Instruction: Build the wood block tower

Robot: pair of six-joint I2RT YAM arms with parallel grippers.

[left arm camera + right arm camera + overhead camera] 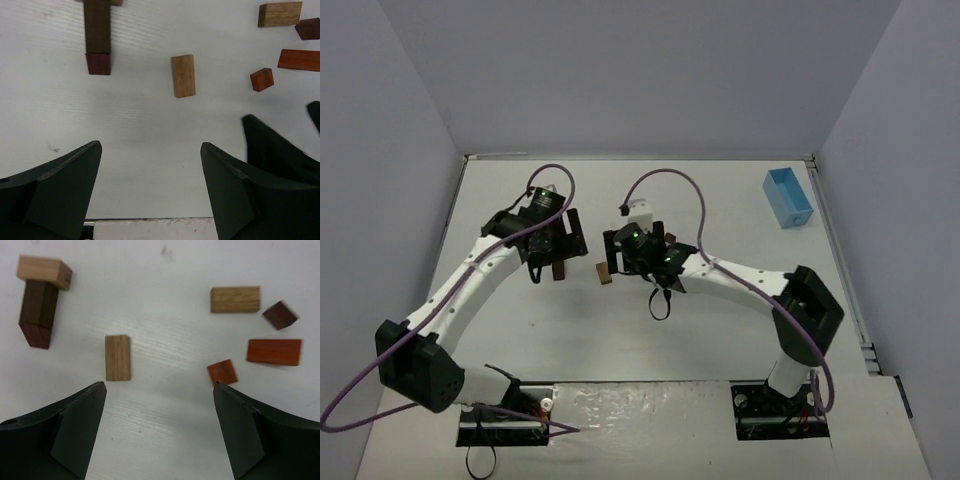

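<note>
Left of a tan wooden cuboid (118, 358) on the white counter (165, 285), the narrow wood block tower (37, 305) — dark brown column, reddish-brown end nearest the jaws, tan block crosswise at the far end — runs lengthwise away from both wrist cameras. Left arm (470, 280) and right arm (740, 283) reach inward, wrists tipped down; left jaws and right jaws gape wide, empty.

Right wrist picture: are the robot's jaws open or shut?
Open. On the right gripper, the two dark jaws stand wide apart with only table between them; the nearest tan block lies beyond their tips.
</note>
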